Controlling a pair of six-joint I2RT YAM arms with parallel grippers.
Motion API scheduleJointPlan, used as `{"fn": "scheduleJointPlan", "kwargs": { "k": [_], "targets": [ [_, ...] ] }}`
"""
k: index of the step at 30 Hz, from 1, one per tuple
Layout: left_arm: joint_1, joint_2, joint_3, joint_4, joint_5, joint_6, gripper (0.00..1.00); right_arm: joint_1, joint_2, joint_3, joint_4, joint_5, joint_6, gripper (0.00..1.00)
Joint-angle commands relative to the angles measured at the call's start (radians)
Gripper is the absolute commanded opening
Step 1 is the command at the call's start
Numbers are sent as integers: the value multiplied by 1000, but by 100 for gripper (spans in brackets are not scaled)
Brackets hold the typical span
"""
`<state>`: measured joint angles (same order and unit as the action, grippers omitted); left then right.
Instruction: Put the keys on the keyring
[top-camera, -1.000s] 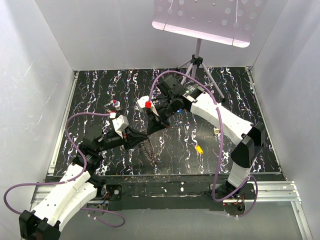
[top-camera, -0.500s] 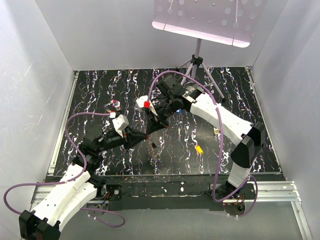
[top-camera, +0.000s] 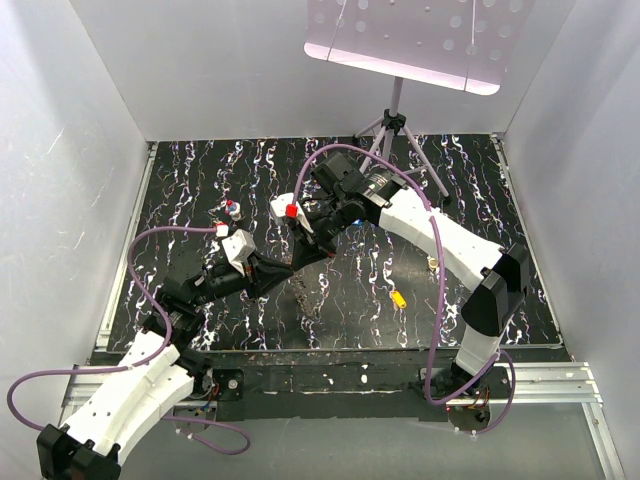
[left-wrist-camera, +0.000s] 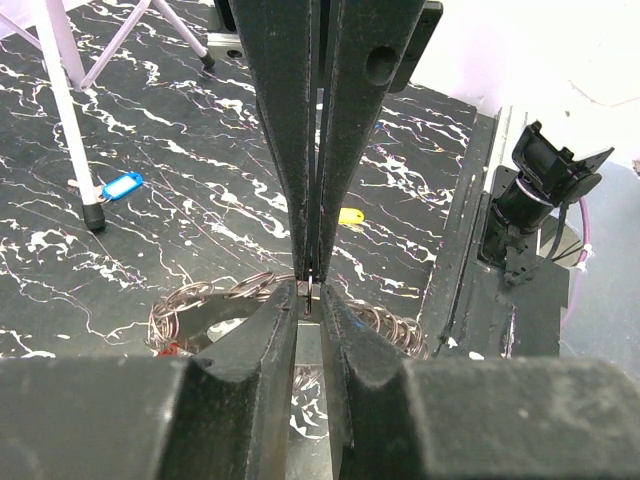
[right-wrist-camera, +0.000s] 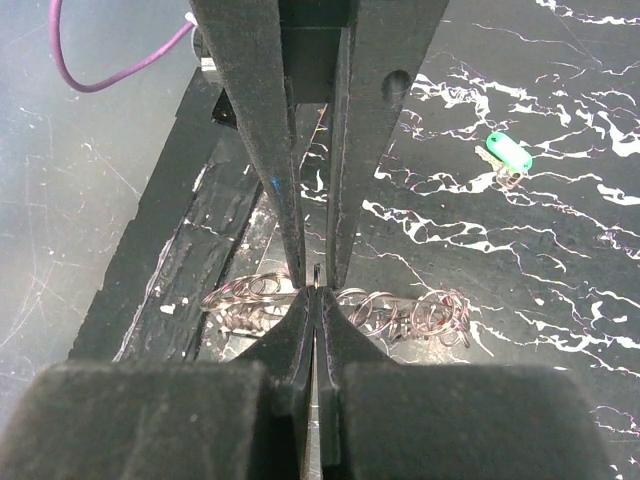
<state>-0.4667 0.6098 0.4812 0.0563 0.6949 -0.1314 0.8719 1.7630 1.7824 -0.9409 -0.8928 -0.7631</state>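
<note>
Left gripper (left-wrist-camera: 308, 300), narrowly pinching a thin metal sliver (right-wrist-camera: 316, 272), and right gripper (right-wrist-camera: 316, 300), staying shut, are drifting slightly left above the keyring (right-wrist-camera: 405, 312). Threading is still going on, probably.

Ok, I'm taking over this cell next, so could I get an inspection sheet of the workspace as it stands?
Surface: black mat with white veins.
Job's things: coiled wire keyring at the fingertips; yellow-headed key, beige-headed key, green-headed key and blue-headed key loose on the mat.
Clutter: small white, blue and red item on the mat.
Grippers: left gripper and right gripper meet tip to tip, both apparently pinching the keyring's wire.
Cables: purple cable loops off each arm.
Surroundings: grey tripod stand, white walls.
</note>
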Motion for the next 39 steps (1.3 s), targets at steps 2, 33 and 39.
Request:
{"fn": "scheduleJointPlan", "kwargs": {
  "k": [2,33,39],
  "targets": [
    [-3,-5,5,5,3,3,15,6,-8,9,36,-35,16,1],
    [-3,-76,-1,-52,-89,13,0,-4,-36,8,48,-72,90,20],
    [-3,-54,28,-128,-43,73,0,-50,-89,14,-9,-115,73,44]
  ]
}}
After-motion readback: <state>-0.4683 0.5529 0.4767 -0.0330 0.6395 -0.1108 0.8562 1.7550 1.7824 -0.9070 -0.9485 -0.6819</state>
